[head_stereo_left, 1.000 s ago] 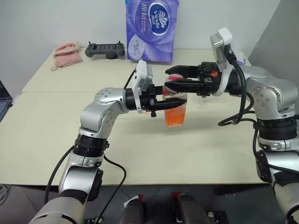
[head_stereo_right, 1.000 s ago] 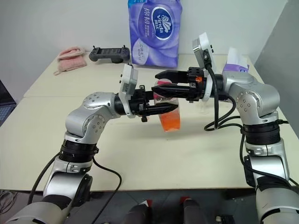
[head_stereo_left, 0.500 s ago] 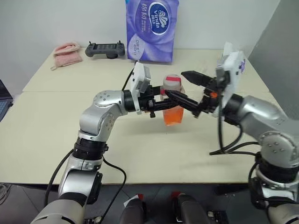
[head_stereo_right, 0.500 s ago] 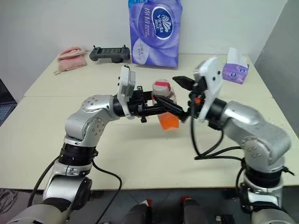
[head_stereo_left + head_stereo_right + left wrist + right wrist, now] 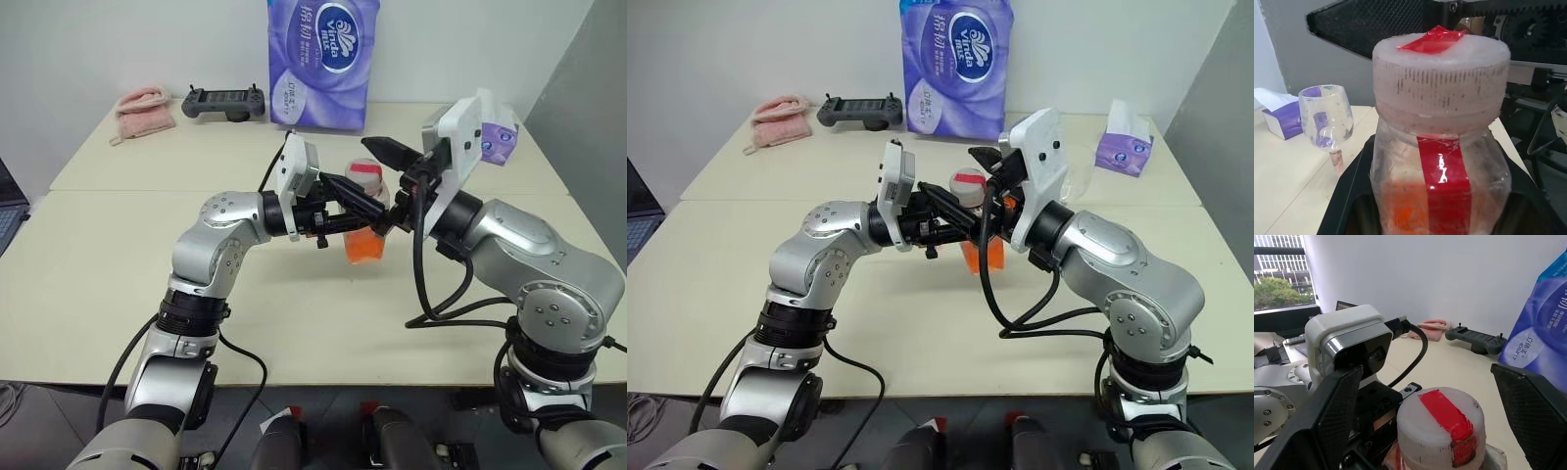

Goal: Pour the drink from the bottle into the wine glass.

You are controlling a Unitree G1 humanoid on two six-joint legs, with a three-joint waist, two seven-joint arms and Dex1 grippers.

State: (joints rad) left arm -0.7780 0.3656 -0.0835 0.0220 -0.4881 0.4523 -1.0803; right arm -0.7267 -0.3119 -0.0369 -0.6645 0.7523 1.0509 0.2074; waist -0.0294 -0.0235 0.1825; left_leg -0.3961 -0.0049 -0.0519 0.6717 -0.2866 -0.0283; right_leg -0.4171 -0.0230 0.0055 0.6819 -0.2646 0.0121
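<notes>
My left gripper (image 5: 358,220) is shut on the body of the bottle (image 5: 364,211) and holds it upright above the table. The orange-red drink (image 5: 364,245) fills its lower part. The white cap with a red tape strip (image 5: 1442,428) sits on the neck. My right gripper (image 5: 353,164) is open, with one black finger (image 5: 1337,416) on each side of the cap and clear gaps between. The wine glass (image 5: 1326,120) stands upright on the table beyond the bottle and looks empty.
At the back of the cream table (image 5: 118,294) stand a purple tissue pack (image 5: 323,64), a black game controller (image 5: 223,102) and a pink cloth (image 5: 145,106). A purple tissue box (image 5: 495,137) lies at the far right. A laptop edge (image 5: 8,201) shows at the left.
My right arm has swung round, elbow dropping, and its gripper has opened wider; its fingers now straddle the cap from the near right. The left gripper and the bottle have stayed put.
</notes>
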